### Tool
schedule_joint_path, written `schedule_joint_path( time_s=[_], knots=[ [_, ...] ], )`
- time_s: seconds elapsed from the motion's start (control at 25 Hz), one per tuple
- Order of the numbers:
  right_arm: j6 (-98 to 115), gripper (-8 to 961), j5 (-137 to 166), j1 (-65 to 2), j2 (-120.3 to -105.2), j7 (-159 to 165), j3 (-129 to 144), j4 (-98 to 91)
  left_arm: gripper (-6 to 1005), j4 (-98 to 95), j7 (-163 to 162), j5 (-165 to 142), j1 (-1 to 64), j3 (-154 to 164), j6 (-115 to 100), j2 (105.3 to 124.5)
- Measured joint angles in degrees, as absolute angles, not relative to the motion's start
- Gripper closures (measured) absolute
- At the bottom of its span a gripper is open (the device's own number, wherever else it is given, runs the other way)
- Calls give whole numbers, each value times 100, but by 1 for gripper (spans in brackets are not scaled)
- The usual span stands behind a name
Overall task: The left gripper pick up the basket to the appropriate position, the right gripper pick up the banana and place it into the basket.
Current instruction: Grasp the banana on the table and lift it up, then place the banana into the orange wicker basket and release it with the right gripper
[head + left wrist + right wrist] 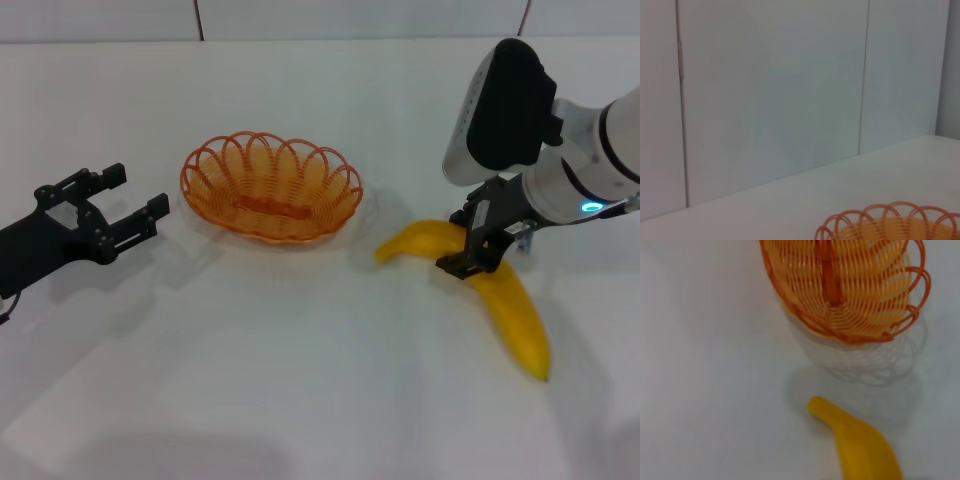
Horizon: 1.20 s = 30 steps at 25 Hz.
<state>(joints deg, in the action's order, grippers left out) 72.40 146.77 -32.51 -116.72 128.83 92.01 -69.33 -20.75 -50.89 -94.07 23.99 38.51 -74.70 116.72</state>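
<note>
The orange wire basket (pixel 268 212) rests on the white table at centre and holds nothing. Its rim shows low in the left wrist view (pixel 875 212), and its inside in the right wrist view (pixel 850 295). My left gripper (pixel 140 190) is open, level with the table, a short gap to the left of the basket's rim. The yellow banana (pixel 518 315) lies on the table to the right of the basket, and one end shows in the right wrist view (pixel 862 447). My right gripper (pixel 468 255) is down over the banana's bend, straddling it.
A white table (pixel 300 380) stretches all round, with open surface in front of the basket and banana. A pale panelled wall (pixel 770 90) stands behind the table's far edge.
</note>
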Motion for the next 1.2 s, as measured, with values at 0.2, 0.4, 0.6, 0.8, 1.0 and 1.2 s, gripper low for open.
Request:
schedule_joint_path(
  time_s=[0.2, 0.4, 0.6, 0.8, 1.0, 1.2],
  knots=[
    [7238, 315, 14679, -3257, -11671, 13001, 9183, -6984, 261, -2075, -5089, -9404, 2404, 3851, -7470, 11672],
    [7246, 419, 14691, -3256, -11672, 13002, 9198, -7056, 261, -2071, -5089, -9403, 2408, 3844, -7470, 11672],
    [7228, 470, 14643, -3143, -11672, 13011, 9151, -7596, 261, -2065, -5089, -9403, 2408, 3840, -7471, 11672],
    [7177, 469, 14508, -3238, -11674, 13022, 9170, -7984, 261, -2054, -5087, -9403, 2408, 3827, -7471, 11676],
    [7118, 468, 14344, -3580, -11680, 13025, 9337, -8140, 261, -1984, -5057, -9399, 2466, 3828, -7471, 11679],
    [6750, 469, 14337, -4229, -11690, 13112, 9709, -7632, 261, -1861, -5049, -9400, 2592, 3855, -7471, 11674]
  ],
)
